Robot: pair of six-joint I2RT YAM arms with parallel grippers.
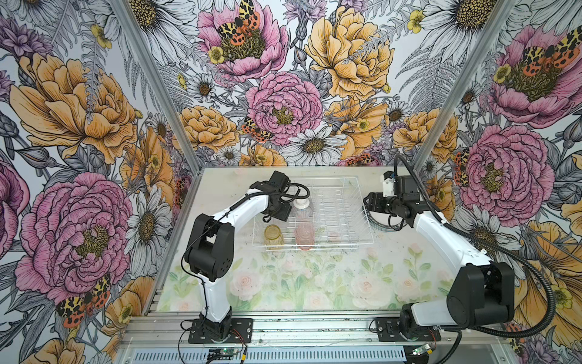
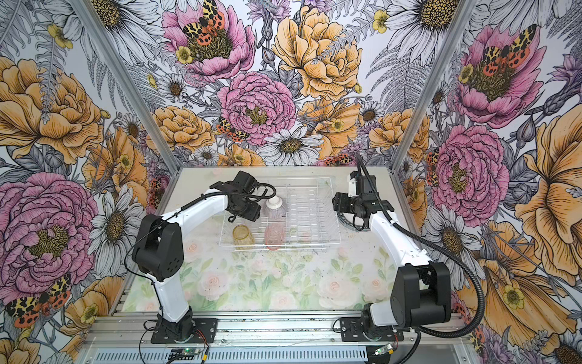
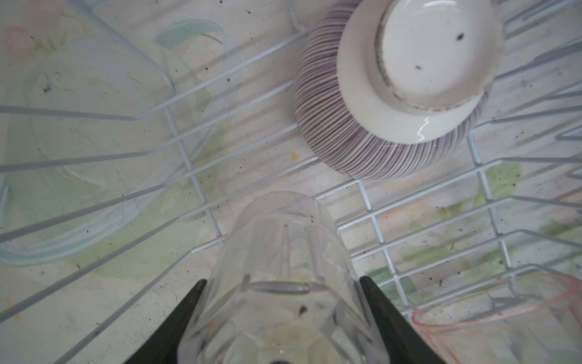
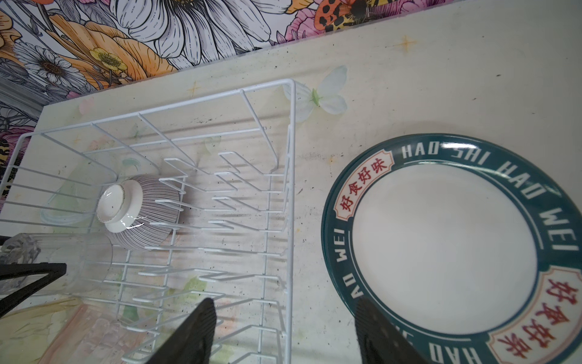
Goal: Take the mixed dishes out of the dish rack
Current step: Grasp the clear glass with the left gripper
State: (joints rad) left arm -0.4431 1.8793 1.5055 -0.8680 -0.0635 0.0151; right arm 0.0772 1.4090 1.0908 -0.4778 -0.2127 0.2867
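Floral tabletop (image 1: 315,277), left gripper (image 3: 282,280) flanking clear tumbler (image 3: 283,233), right gripper (image 4: 284,301) parted, empty

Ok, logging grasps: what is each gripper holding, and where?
Left gripper flanks the clear tumbler at its sides; a firm hold cannot be told. Right gripper holds nothing.

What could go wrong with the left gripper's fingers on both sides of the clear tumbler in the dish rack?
1. The left gripper flanks the clear tumbler; its smooth wall may slip if the jaws close unevenly.
2. The upturned striped bowl sits very near it, so a tilted lift could knock the bowl.
3. The pink tumbler and the dish rack wires are close too and might catch a finger.
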